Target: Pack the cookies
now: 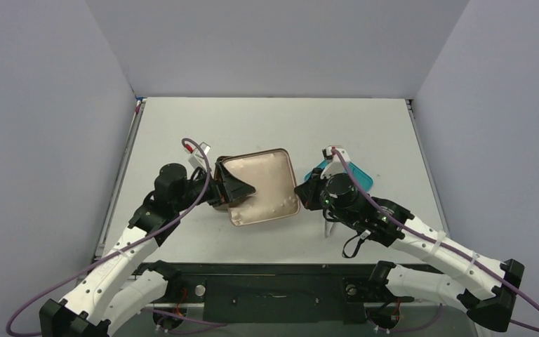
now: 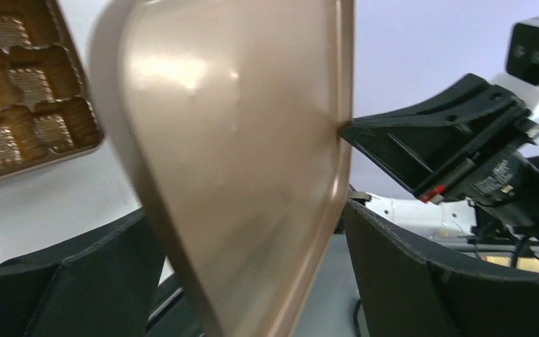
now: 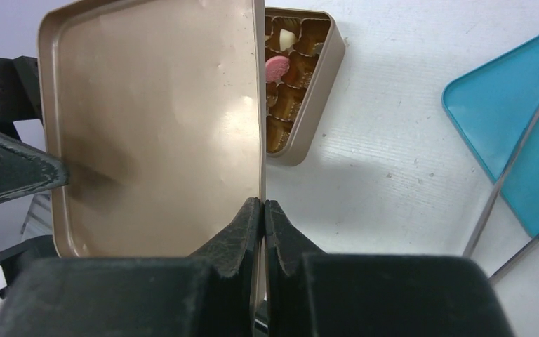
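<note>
A bronze tin lid (image 1: 261,186) hangs tilted over the tin. My right gripper (image 3: 263,203) is shut on the lid's (image 3: 154,119) right rim. My left gripper (image 2: 253,281) stands open, its two fingers straddling the opposite side of the lid (image 2: 245,140). In the top view the left gripper (image 1: 237,189) is at the lid's left side and the right gripper (image 1: 302,193) at its right corner. The gridded tin (image 3: 316,77) lies under the lid, partly uncovered. In its cells I see a pink cookie (image 3: 276,68) and a cream-white cookie (image 3: 288,36). The other cookies are hidden.
A teal square plate (image 1: 362,175) lies on the white table just right of the right gripper; it also fills the right edge of the right wrist view as the plate (image 3: 505,105). Part of the tin's tray (image 2: 21,91) shows at the upper left of the left wrist view.
</note>
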### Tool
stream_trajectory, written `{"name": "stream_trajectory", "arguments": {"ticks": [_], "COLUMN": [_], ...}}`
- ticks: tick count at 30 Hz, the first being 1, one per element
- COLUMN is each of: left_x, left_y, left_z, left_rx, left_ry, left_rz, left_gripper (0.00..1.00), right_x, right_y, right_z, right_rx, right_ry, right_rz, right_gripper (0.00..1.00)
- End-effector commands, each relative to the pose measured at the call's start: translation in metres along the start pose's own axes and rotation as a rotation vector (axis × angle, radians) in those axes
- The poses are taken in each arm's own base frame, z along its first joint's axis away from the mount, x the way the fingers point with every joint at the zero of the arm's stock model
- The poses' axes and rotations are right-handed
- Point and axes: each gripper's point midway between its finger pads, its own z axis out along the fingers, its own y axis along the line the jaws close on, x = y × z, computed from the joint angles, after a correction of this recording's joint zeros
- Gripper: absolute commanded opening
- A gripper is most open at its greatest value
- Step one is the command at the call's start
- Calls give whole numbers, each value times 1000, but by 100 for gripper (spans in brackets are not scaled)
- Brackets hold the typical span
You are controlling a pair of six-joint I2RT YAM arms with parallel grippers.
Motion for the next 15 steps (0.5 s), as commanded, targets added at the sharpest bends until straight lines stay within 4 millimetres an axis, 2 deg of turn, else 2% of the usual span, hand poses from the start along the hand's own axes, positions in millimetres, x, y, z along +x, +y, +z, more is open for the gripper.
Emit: {"name": "stream_trajectory", "arguments": {"ticks": [1, 15], "left_x": [1, 4], "left_y": [-30, -47], "left_z": [-8, -14], "left_rx": [151, 242], "left_ry": [16, 34], "left_rz": [-8, -20], "left_gripper": [83, 34], "right_x": [-15, -4], "right_y": [5, -16], "right_z": [-4, -9], "right_rx": [-13, 53], "right_ry": [-86, -95], "right_rz": [55, 48], "right_gripper": [0, 0]}}
